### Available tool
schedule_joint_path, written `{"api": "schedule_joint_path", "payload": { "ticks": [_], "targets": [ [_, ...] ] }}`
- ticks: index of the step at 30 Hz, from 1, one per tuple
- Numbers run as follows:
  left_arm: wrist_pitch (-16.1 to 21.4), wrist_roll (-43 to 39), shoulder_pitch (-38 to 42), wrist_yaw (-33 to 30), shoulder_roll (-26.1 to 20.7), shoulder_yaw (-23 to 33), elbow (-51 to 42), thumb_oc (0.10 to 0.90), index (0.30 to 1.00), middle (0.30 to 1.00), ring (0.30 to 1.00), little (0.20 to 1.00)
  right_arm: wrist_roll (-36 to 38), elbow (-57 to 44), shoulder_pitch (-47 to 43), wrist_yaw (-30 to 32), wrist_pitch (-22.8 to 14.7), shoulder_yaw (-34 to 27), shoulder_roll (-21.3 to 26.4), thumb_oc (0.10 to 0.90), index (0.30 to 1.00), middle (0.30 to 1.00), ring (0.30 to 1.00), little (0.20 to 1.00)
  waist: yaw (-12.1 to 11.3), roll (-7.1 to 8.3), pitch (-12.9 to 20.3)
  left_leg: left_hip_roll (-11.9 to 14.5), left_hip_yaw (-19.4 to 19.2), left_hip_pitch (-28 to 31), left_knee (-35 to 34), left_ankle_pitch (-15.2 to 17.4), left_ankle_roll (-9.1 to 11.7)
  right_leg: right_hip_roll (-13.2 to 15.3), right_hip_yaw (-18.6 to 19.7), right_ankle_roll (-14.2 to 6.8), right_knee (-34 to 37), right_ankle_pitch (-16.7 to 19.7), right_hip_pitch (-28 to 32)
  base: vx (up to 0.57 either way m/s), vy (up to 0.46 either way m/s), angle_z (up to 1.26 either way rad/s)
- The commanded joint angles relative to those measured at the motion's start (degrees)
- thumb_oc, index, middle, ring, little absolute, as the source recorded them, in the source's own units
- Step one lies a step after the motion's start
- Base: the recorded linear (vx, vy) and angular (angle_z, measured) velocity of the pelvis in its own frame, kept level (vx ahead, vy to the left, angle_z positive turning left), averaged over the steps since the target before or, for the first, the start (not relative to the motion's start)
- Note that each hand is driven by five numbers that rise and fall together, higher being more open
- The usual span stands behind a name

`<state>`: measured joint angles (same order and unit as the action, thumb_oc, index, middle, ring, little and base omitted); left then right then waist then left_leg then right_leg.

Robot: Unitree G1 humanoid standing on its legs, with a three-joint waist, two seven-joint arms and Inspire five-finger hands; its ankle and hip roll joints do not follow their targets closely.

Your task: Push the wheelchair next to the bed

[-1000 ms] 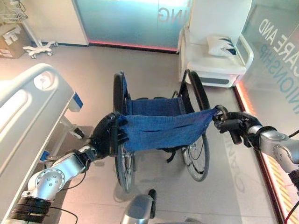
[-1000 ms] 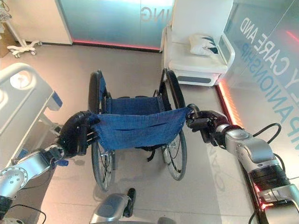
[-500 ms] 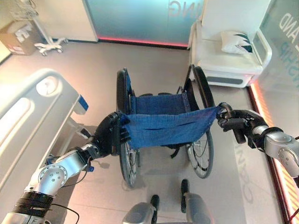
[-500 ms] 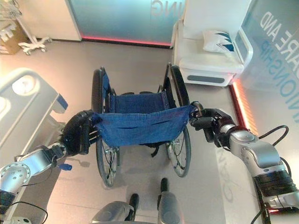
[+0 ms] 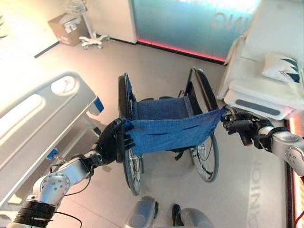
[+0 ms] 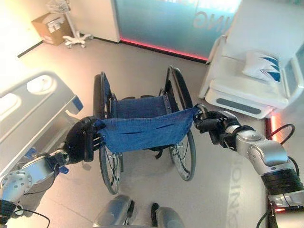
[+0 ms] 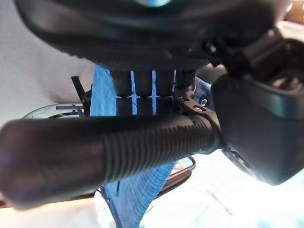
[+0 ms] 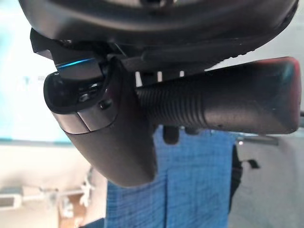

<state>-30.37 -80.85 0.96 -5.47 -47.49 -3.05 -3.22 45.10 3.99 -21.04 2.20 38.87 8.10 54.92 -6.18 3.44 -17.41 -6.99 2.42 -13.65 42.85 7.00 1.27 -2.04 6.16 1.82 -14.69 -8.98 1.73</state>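
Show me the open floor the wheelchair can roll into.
Bare floor lies ahead of the wheelchair, up to the glass wall, and between its left wheel and the bed. It is tight on the right, where the white chair stands close by the right hand. The left hand grips its handle near the bed's corner.

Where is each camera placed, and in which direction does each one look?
Left eye view: on the head, looking down at the wheelchair and the bed; both arms show.
Right eye view: beside it, same scene; the left hand and right hand grip the push handles.
Left wrist view: on the left wrist, looking along the hand at the left handle.
Right wrist view: likewise, at the right handle.
All four share the blue backrest.
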Motion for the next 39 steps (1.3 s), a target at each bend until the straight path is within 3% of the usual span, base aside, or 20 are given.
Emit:
{"api": "schedule_joint_path", "payload": {
  "ticks": [1, 2, 3, 4, 6, 8, 10, 13, 14, 15, 17, 20, 23, 25, 26, 28, 31, 32, 35, 39],
  "targets": [
    [8.62, -5.69, 9.70, 7.17, 0.07, 9.96, -8.53, 0.400, 0.300, 0.300, 0.300, 0.300, 2.64, -5.51, -6.93, -5.14, -3.40, 4.65, -0.37, 0.400, 0.300, 0.300, 0.300, 0.300, 1.12, -2.24, 6.24, 3.94, -2.37, 1.87, -18.89, -12.70, 2.81, -2.21, -10.62, -3.13, 4.74, 2.73, 4.57, 0.42, 0.075, -0.03],
    [8.62, -5.69, 9.68, 7.17, 0.06, 10.00, -8.52, 0.400, 0.300, 0.300, 0.300, 0.300, 2.64, -5.45, -7.03, -5.15, -3.42, 4.73, -0.39, 0.400, 0.300, 0.300, 0.300, 0.300, 1.12, -2.15, 6.13, 3.86, -2.44, 2.13, -19.16, -12.82, 2.81, -2.11, -10.57, -3.14, 4.77, 2.71, 4.71, 0.60, 0.111, -0.18],
    [8.85, -5.77, 9.31, 7.51, 0.20, 10.36, -7.55, 0.400, 0.300, 0.300, 0.300, 0.300, 2.08, -4.20, -8.09, -5.16, -3.90, 5.98, -1.39, 0.400, 0.300, 0.300, 0.300, 0.300, 0.12, -3.20, 6.57, 4.73, -3.50, 1.00, -29.42, -16.03, 3.86, -3.70, -10.99, -3.01, 5.34, 1.77, 6.56, 0.52, 0.098, -0.16],
    [9.19, -5.44, 8.61, 8.20, 0.27, 10.60, -7.06, 0.400, 0.300, 0.300, 0.300, 0.300, 1.58, -3.88, -8.15, -5.40, -4.31, 6.50, -1.94, 0.400, 0.300, 0.300, 0.300, 0.300, -0.38, -3.43, 6.66, 4.78, -4.47, 0.99, -35.21, -18.14, 4.26, -4.14, -11.08, -3.18, 5.57, 1.42, 8.21, 0.67, 0.126, -0.25],
    [9.66, -4.26, 6.34, 10.42, 0.66, 11.76, -6.91, 0.400, 0.300, 0.300, 0.300, 0.300, 0.89, -5.25, -6.08, -5.78, -4.72, 5.67, -2.04, 0.400, 0.300, 0.300, 0.300, 0.300, -1.23, -3.33, 7.15, 4.46, -6.20, 0.58, -40.87, -19.68, 4.32, -4.37, -10.91, -3.73, 5.56, 0.65, 11.17, 0.59, 0.113, -0.16],
    [9.79, -3.55, 5.44, 10.82, 0.96, 13.55, -7.57, 0.400, 0.300, 0.300, 0.300, 0.300, 0.31, -5.63, -5.87, -6.73, -4.74, 5.49, -2.82, 0.400, 0.300, 0.300, 0.300, 0.300, -2.31, -3.08, 8.63, 3.68, -6.69, 1.68, -43.69, -17.40, 3.23, -4.11, -11.14, -4.97, 3.25, -0.91, 12.37, 0.57, 0.135, -0.23],
    [10.34, -3.41, 6.04, 11.26, 0.55, 14.13, -6.93, 0.400, 0.300, 0.300, 0.300, 0.300, -0.56, -4.22, -6.76, -8.08, -5.48, 6.02, -4.44, 0.400, 0.300, 0.300, 0.300, 0.300, -2.60, -2.61, 9.49, 3.28, -8.68, 3.15, -40.92, -15.72, 1.88, -3.52, -11.94, -6.28, -0.11, -0.21, 12.54, 0.37, 0.105, -0.73],
    [9.92, -3.75, 6.63, 10.29, 0.05, 14.85, -6.75, 0.400, 0.300, 0.300, 0.300, 0.300, -2.43, -4.12, -5.69, -9.94, -6.43, 5.74, -5.88, 0.400, 0.300, 0.300, 0.300, 0.300, -3.32, -1.10, 10.32, 1.31, -8.83, 3.74, -38.57, -13.13, -0.02, -2.98, -11.49, -9.11, -5.86, 4.01, 12.76, 0.33, 0.093, -0.75],
    [8.70, -3.49, 7.89, 9.89, -0.78, 14.86, -6.16, 0.400, 0.300, 0.300, 0.300, 0.300, -2.44, -4.53, -5.56, -10.33, -6.51, 5.74, -5.76, 0.400, 0.300, 0.300, 0.300, 0.300, -3.66, -0.52, 11.35, 1.27, -10.72, 5.27, -38.71, -11.70, -1.36, -4.09, -11.79, -12.89, -13.66, 11.61, 10.50, 0.48, 0.105, -0.52],
    [8.07, -3.23, 9.21, 10.21, -2.10, 14.44, -5.35, 0.400, 0.300, 0.300, 0.300, 0.300, -2.04, -5.21, -5.86, -9.88, -6.64, 5.81, -5.52, 0.400, 0.300, 0.300, 0.300, 0.300, -4.00, -0.21, 11.84, 1.07, -10.47, 6.49, -38.31, -10.68, -2.06, -4.78, -11.99, -15.43, -20.31, 16.98, 7.99, 0.44, 0.088, -0.38],
    [8.28, -3.20, 9.77, 11.11, -2.99, 14.22, -4.53, 0.400, 0.300, 0.300, 0.300, 0.300, -1.51, -5.24, -6.53, -9.16, -6.93, 6.25, -5.38, 0.400, 0.300, 0.300, 0.300, 0.300, -3.80, -0.30, 12.11, 1.13, -10.50, 7.36, -38.02, -10.05, -2.30, -5.05, -11.76, -16.00, -23.18, 18.86, 5.36, 0.29, 0.048, 0.08],
    [8.41, -4.66, 10.62, 12.59, -5.12, 14.28, -3.41, 0.400, 0.300, 0.300, 0.300, 0.300, -2.45, -4.47, -6.89, -9.21, -7.83, 6.14, -6.23, 0.400, 0.300, 0.300, 0.300, 0.300, -2.93, -0.68, 12.39, 0.41, -10.19, 8.20, -36.45, -8.60, -2.98, -2.22, -12.33, -15.12, -20.96, 16.32, 2.63, 0.34, 0.066, 0.09],
    [7.91, -5.47, 11.13, 13.10, -6.96, 14.25, -3.50, 0.400, 0.300, 0.300, 0.300, 0.300, -2.72, -4.42, -5.83, -10.21, -8.04, 4.31, -4.82, 0.400, 0.300, 0.300, 0.300, 0.300, -2.09, -1.17, 11.96, -0.21, -8.26, 8.19, -32.77, -6.68, -2.69, 1.70, -14.80, -11.03, -8.93, 8.90, 2.32, 0.31, -0.018, 0.35],
    [8.34, -5.53, 11.72, 12.56, -7.01, 13.68, -3.54, 0.400, 0.300, 0.300, 0.300, 0.300, -2.45, -3.92, -5.73, -10.77, -8.12, 3.53, -4.05, 0.400, 0.300, 0.300, 0.300, 0.300, -1.62, -1.84, 11.19, 0.24, -6.55, 8.48, -30.46, -6.24, -1.71, 3.34, -16.46, -8.85, -3.58, 5.79, 2.29, 0.28, -0.076, 0.38],
    [8.89, -5.22, 12.62, 12.39, -6.40, 12.69, -3.35, 0.400, 0.300, 0.300, 0.300, 0.300, -2.32, -2.49, -6.53, -11.08, -8.67, 3.63, -3.49, 0.400, 0.300, 0.300, 0.300, 0.300, -1.36, -2.08, 10.48, 0.48, -5.24, 9.15, -28.49, -5.38, -0.76, 5.33, -17.08, -7.81, 2.91, 5.50, 1.59, 0.33, -0.115, 0.29],
    [9.39, -4.75, 13.29, 11.54, -5.68, 11.75, -3.55, 0.400, 0.300, 0.300, 0.300, 0.300, -2.06, -1.77, -7.42, -11.45, -8.56, 3.87, -2.60, 0.400, 0.300, 0.300, 0.300, 0.300, -0.78, -2.51, 9.94, 0.88, -4.25, 10.66, -27.99, -4.22, 0.03, 6.77, -17.00, -8.13, 6.81, 6.48, 1.25, 0.30, -0.116, 0.34],
    [10.25, -5.01, 14.46, 9.30, -5.71, 10.99, -4.54, 0.400, 0.300, 0.300, 0.300, 0.300, -1.56, -2.62, -10.20, -10.18, -6.49, 4.73, -2.01, 0.400, 0.300, 0.300, 0.300, 0.300, 0.53, -2.37, 9.09, 1.58, -3.25, 15.70, -28.60, 3.02, -0.44, 13.28, -13.49, -12.08, 10.74, 15.04, -5.62, 0.34, -0.198, 0.33],
    [10.17, -4.96, 14.76, 9.06, -5.71, 11.09, -4.55, 0.400, 0.300, 0.300, 0.300, 0.300, -1.57, -3.05, -10.69, -9.87, -5.85, 4.67, -2.20, 0.400, 0.300, 0.300, 0.300, 0.300, 0.64, -2.23, 9.00, 1.95, -3.05, 16.39, -28.34, 3.69, -0.41, 14.02, -12.89, -12.46, 11.04, 16.08, -6.54, 0.45, -0.318, 0.32],
    [8.91, -3.51, 13.81, 9.02, -5.27, 12.42, -5.38, 0.400, 0.300, 0.300, 0.300, 0.300, -0.44, -4.65, -11.78, -9.62, -4.29, 4.09, -1.90, 0.400, 0.300, 0.300, 0.300, 0.300, 0.45, -1.83, 9.27, 4.69, -2.44, 17.39, -24.84, 3.23, 0.26, 13.48, -13.32, -12.77, 9.40, 14.67, -6.91, 0.41, -0.317, 0.34],
    [8.84, -2.15, 8.43, 10.37, -4.49, 14.70, -9.49, 0.400, 0.300, 0.300, 0.300, 0.300, 1.51, -6.21, -11.84, -10.98, -3.84, 4.30, 0.27, 0.400, 0.300, 0.300, 0.300, 0.300, -0.16, -0.96, 10.22, 7.83, -0.59, 16.20, -16.78, -0.86, 1.61, 10.02, -14.83, -9.58, 6.67, 10.59, -6.01, 0.39, -0.320, 0.35]
  ]
}}
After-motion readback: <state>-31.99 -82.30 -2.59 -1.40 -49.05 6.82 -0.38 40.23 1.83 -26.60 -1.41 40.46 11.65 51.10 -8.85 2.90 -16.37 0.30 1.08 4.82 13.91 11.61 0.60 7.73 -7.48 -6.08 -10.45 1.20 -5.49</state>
